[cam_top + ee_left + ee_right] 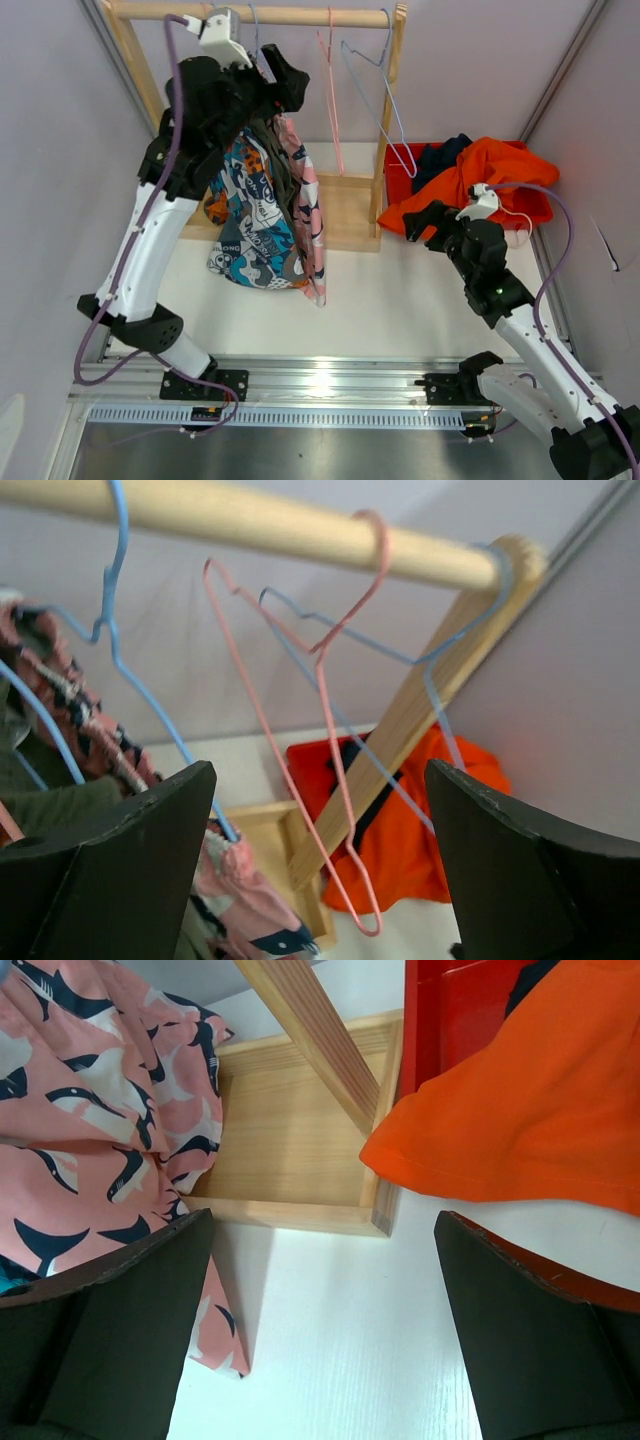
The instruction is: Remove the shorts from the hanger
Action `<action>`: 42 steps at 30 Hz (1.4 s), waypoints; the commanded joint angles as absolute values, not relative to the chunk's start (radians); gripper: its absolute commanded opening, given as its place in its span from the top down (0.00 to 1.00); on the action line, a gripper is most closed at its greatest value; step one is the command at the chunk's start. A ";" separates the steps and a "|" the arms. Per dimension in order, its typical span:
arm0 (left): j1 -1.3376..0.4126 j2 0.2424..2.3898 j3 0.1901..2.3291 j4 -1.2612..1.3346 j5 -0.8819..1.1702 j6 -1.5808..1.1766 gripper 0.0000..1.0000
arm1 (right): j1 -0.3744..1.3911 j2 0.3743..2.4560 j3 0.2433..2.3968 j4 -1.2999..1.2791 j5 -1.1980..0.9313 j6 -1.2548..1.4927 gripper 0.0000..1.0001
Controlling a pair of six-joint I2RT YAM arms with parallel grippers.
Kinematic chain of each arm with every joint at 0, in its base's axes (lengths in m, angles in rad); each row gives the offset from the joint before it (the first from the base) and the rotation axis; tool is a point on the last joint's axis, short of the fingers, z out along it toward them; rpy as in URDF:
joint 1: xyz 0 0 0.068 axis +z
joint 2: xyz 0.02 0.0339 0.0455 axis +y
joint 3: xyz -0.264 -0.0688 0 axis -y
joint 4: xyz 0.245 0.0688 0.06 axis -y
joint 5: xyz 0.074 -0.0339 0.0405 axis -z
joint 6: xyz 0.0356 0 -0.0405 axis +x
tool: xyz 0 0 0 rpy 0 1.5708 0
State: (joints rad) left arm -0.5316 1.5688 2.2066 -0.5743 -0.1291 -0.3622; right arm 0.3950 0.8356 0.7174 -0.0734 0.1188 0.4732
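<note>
A robotics lab test cell. Plain pale walls (50,150) box in a white worktop (400,300). The left arm (150,250) and right arm (500,290) are bolted to an aluminium rail (330,380) at the near edge, with purple cables (540,300) looped along them. At the back stand a small wooden clothes rack (345,205) hung with shorts (250,230) and a red bin (397,180).

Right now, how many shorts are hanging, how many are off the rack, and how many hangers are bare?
Hanging shorts: 3 (cartoon print, olive, pink patterned)
Shorts off the rack: 2 (orange, navy)
Bare hangers: 2 (pink hanger, blue hanger)
Total: 7
</note>
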 commanded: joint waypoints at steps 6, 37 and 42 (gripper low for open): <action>-0.529 1.644 2.201 -0.624 -0.279 -0.339 0.10 | 0.399 0.778 0.703 -0.115 0.155 0.457 0.01; -0.494 1.795 2.292 -0.608 -0.359 -0.344 1.00 | 0.399 0.773 0.666 -0.109 0.153 0.434 0.00; -0.526 1.650 2.099 -0.438 -0.342 -0.197 1.00 | 0.400 0.773 0.660 -0.101 0.138 0.449 0.01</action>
